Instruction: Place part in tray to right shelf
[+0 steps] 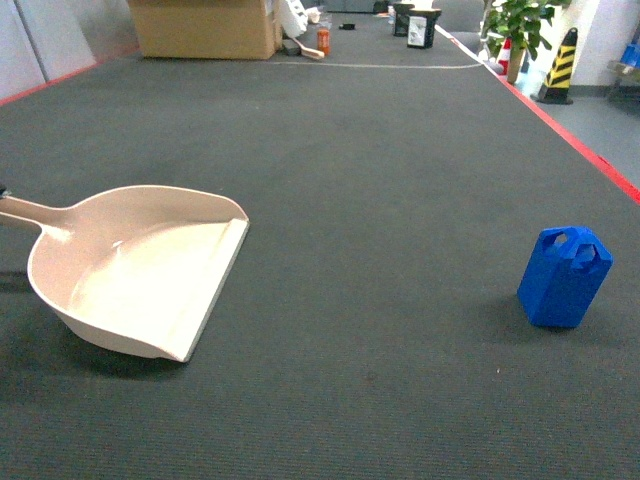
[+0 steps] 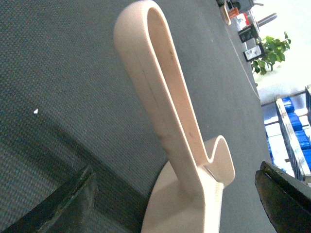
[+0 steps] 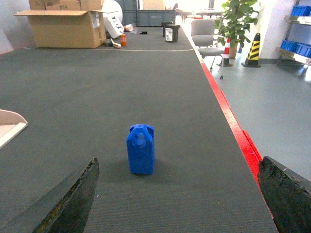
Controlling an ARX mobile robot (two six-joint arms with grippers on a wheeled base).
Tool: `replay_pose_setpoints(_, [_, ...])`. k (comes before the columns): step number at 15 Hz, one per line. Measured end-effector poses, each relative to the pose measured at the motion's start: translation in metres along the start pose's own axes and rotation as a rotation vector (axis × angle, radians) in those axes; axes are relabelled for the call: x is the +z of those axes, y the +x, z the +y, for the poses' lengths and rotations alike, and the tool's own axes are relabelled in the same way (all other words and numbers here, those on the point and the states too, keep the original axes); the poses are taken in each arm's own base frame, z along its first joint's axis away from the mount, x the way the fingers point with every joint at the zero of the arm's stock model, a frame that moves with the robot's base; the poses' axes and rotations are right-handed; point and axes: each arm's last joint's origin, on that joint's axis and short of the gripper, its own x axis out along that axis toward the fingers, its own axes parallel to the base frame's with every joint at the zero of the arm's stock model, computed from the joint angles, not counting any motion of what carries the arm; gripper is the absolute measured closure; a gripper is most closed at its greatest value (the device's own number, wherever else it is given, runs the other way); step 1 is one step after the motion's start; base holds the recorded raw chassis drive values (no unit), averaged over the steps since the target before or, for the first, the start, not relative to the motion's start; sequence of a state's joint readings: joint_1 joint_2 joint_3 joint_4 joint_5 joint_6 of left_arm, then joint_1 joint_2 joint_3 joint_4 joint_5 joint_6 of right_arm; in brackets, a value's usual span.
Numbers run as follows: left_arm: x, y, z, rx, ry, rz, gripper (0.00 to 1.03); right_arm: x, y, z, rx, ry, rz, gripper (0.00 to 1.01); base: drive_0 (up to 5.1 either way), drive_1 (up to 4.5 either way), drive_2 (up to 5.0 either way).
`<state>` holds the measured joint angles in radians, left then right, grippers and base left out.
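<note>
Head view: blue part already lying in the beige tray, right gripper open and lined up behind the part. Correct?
Not quite. The part is not in the tray; in the head view it stands upright on the dark carpet, well to the right of the tray and apart from it. The tray holds nothing. The rest stands: the right wrist view shows the right gripper with jaws open, lined up behind the part.

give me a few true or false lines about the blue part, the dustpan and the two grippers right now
1. The blue part lies inside the dustpan. False: it stands on the carpet, well to the right of it.
2. The dustpan holds nothing. True.
3. The right gripper is shut on the part. False: its fingers are spread wide, with the part ahead of them.
4. The left gripper is open and nearing the dustpan's handle. True.
5. The part stands upright. True.
</note>
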<state>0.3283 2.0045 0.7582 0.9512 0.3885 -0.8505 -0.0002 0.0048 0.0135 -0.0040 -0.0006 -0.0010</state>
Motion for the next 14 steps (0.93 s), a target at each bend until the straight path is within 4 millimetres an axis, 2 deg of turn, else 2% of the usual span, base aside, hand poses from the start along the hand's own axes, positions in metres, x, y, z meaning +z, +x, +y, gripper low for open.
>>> replay_pose_setpoints(6, [0.019, 0.045, 0.008, -0.009, -0.008, -0.018, 0.05, 0.0, 0.0, 0.0, 0.0, 0.0, 0.0, 0.03, 0.0, 0.0, 0.0])
replay_pose_setpoints(9, [0.023, 0.05, 0.007, -0.013, -0.006, -0.023, 0.05, 0.0, 0.0, 0.0, 0.0, 0.0, 0.0, 0.03, 0.0, 0.0, 0.0])
replay_pose_setpoints(11, [0.029, 0.063, 0.007, -0.011, -0.004, -0.028, 0.05, 0.0, 0.0, 0.0, 0.0, 0.0, 0.0, 0.03, 0.0, 0.0, 0.0])
replay_pose_setpoints(12, [0.03, 0.07, 0.01, -0.008, -0.007, -0.025, 0.14, 0.0, 0.0, 0.0, 0.0, 0.0, 0.001, 0.03, 0.0, 0.0, 0.0])
replay_pose_setpoints(14, [0.028, 0.082, 0.014, -0.018, -0.008, -0.003, 0.39, 0.0, 0.0, 0.0, 0.0, 0.0, 0.0, 0.03, 0.0, 0.0, 0.0])
